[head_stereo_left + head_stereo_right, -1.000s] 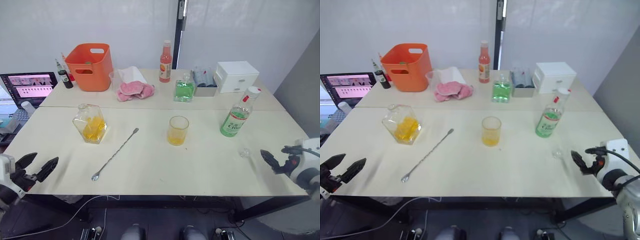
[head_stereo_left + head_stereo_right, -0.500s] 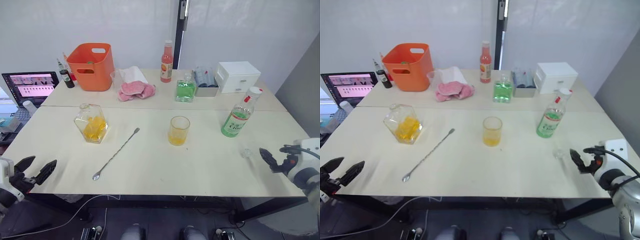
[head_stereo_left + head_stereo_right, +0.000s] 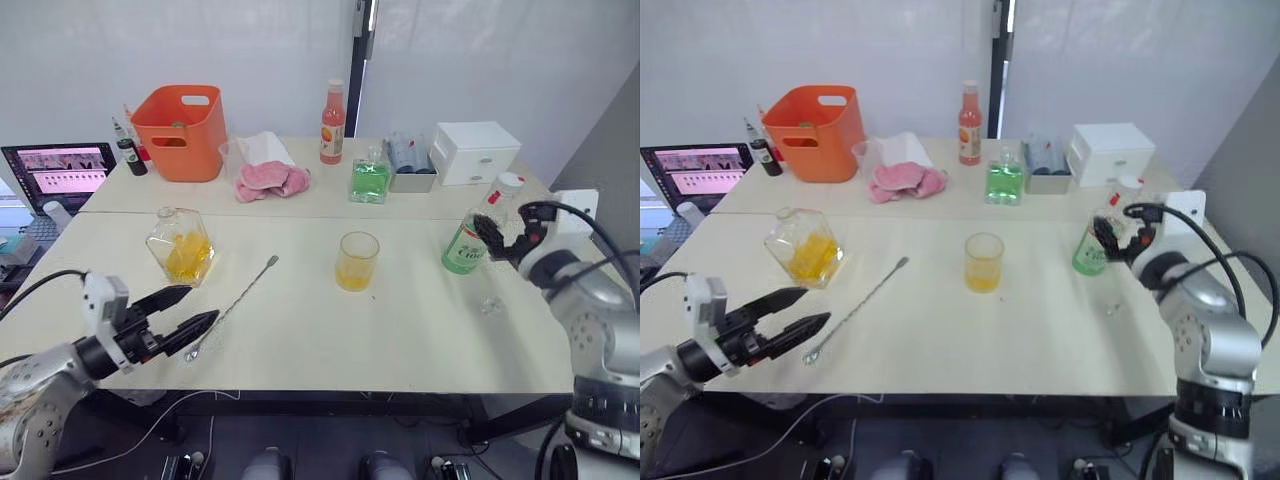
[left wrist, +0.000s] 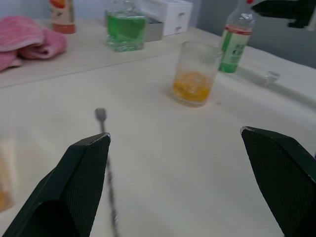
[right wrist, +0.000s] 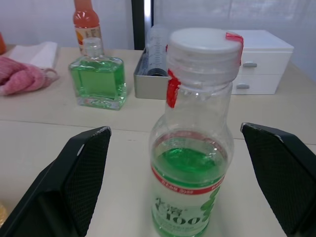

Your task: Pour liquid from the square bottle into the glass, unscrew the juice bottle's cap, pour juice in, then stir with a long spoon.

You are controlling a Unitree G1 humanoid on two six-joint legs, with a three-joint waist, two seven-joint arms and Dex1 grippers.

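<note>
Pale cream laminate table [image 3: 420, 330] fills the centre of the head view; orange plastic bucket [image 3: 181, 131] stands upper left on its far half, white two-drawer box [image 3: 473, 152] upper right. Clear square-sided glass decanter [image 3: 181, 246], tinted orange-yellow, sits tilted at centre left. Slim clear plastic juice bottle [image 5: 197, 148] with green label and red neck band stands at right of centre, white screw cap [image 5: 200, 47] on; green-tinted square glass bottle [image 3: 369, 178] behind, upper centre, tall pink-orange bottle [image 3: 331, 123] beside it. Plain clear tumbler [image 3: 356, 262] at centre, orange-yellow liquid [image 4: 192, 88] in its bottom. Thin long silver bar spoon [image 3: 238, 300] lies flat, diagonal, left of the tumbler, bowl toward the lower left. Left gripper [image 3: 188, 310], lower left, fingers spread wide, holds nothing, tips just beside the spoon's bowl end. Right gripper [image 3: 502, 236], at right, fingers wide apart on either side of the juice bottle's neck, nothing clasped.
</note>
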